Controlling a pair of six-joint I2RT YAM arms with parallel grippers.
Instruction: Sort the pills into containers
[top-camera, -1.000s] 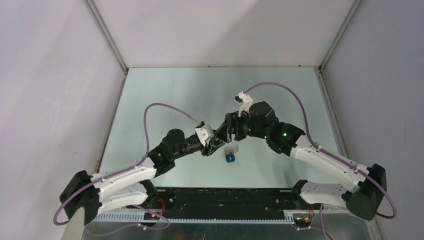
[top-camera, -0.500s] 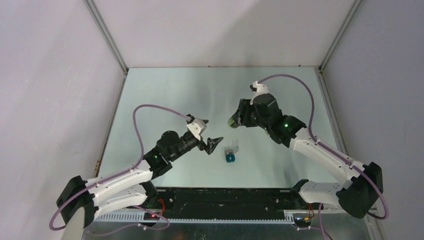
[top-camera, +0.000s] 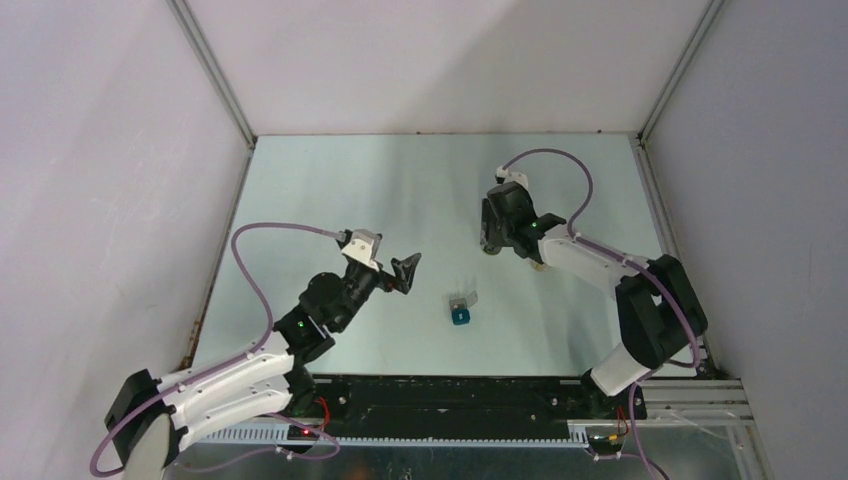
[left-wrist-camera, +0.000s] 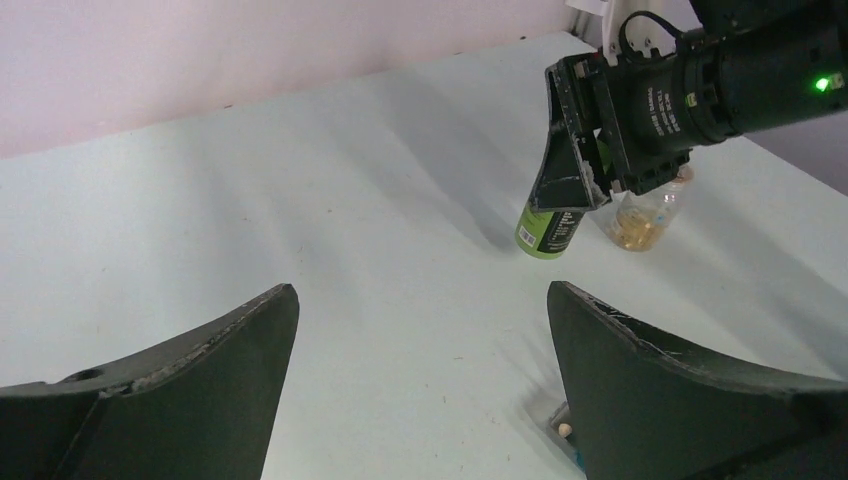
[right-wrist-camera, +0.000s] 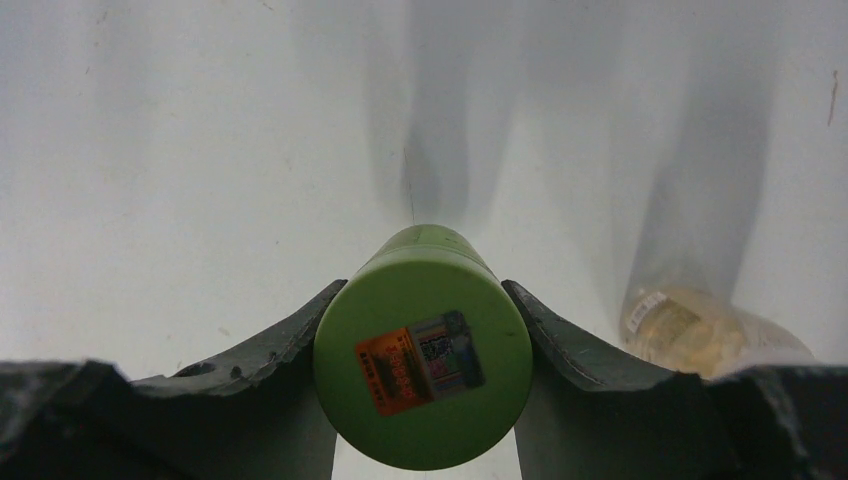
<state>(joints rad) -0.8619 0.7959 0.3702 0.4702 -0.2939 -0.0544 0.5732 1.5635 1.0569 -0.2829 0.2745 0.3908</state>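
My right gripper (right-wrist-camera: 422, 300) is shut on the dark bottle with the lime-green top (right-wrist-camera: 422, 355), one finger on each side of it. In the left wrist view that bottle (left-wrist-camera: 548, 228) hangs slightly tilted, its base at the table. The pale bottle (right-wrist-camera: 700, 330) stands just to its right (left-wrist-camera: 645, 215). My left gripper (left-wrist-camera: 420, 300) is wide open over bare table, with nothing in it. One small beige pill (left-wrist-camera: 566, 430) shows beside its right finger. From above, the left gripper (top-camera: 408, 268) is left of centre and the right gripper (top-camera: 490, 235) is farther back.
A small teal box with a clear part (top-camera: 460, 310) lies between the two arms, nearer the front. Metal rails and grey walls bound the table (top-camera: 330, 190) at the left, right and back. Purple cables loop over both arms.
The two grippers stood together over the teal box. The left gripper has opened and drawn back left. The right gripper has carried the green-topped bottle back right, beside the pale bottle.
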